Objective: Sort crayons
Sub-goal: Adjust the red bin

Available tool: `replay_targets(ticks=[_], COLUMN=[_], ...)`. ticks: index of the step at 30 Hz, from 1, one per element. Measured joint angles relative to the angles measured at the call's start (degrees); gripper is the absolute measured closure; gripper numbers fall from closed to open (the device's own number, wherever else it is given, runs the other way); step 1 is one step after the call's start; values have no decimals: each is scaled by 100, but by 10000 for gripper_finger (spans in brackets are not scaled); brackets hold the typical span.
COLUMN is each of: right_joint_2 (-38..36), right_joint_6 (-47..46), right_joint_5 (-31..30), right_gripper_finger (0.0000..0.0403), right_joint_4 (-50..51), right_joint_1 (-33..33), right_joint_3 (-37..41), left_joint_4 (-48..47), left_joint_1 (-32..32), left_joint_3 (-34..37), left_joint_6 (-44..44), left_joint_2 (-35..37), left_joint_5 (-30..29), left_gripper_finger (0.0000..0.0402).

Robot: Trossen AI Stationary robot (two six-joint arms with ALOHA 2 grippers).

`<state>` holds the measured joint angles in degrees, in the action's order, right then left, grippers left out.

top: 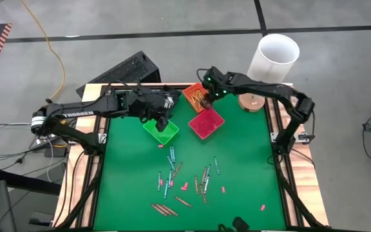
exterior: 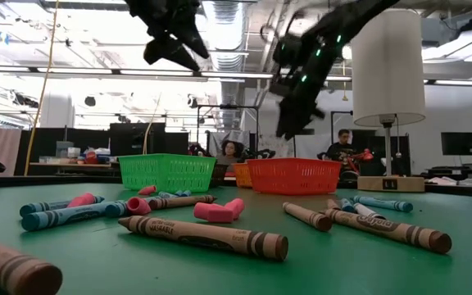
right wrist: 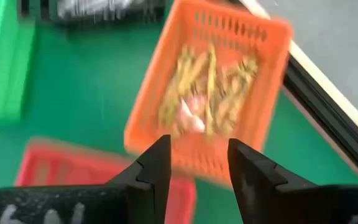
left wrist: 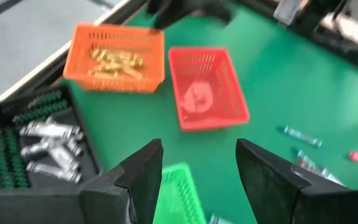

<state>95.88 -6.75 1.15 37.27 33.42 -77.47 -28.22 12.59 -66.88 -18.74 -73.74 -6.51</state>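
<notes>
Crayons (top: 172, 175) lie scattered on the green tabletop (top: 237, 161). The left gripper (top: 162, 122) hovers over the green bin (top: 161, 131), jaws released and empty. The right gripper (top: 203, 98) hangs over the orange bin (top: 194, 96) of yellow crayons (left wrist: 114, 61), jaws apart.

You can read "TROSSEN" in white letters along the left arm (top: 76, 115) in the high view. The crayons' wrappers carry print, and you can make out "Crayola" on one in the low view.

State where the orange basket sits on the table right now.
In the high view the orange basket sits at the far edge of the green mat, beside the red basket, under the right hand.
</notes>
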Motion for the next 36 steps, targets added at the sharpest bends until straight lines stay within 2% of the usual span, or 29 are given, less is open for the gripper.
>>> replay_targets(ticks=[8,15,22,36], right_joint_2=[-761,-826,-820,-770], right_joint_6=[-61,-381,-590,-534], right_joint_5=[-595,-885,-1049,-677], right_gripper_finger=[276,281,281,281], right_joint_4=[1495,1418,1016,264], right_joint_1=[-200,-440,-522,-960], right_joint_3=[16,703,1329,1506], left_joint_4=[524,995,1025,1209], left_joint_1=[-77,-82,-82,-95], left_joint_3=[573,1199,1362,1634], left_joint_6=[-356,-920,-1050,-1269], left_joint_2=[549,1001,1195,1194], left_joint_5=[-311,-317,-415,-496], left_gripper_finger=[210,210,210,210])
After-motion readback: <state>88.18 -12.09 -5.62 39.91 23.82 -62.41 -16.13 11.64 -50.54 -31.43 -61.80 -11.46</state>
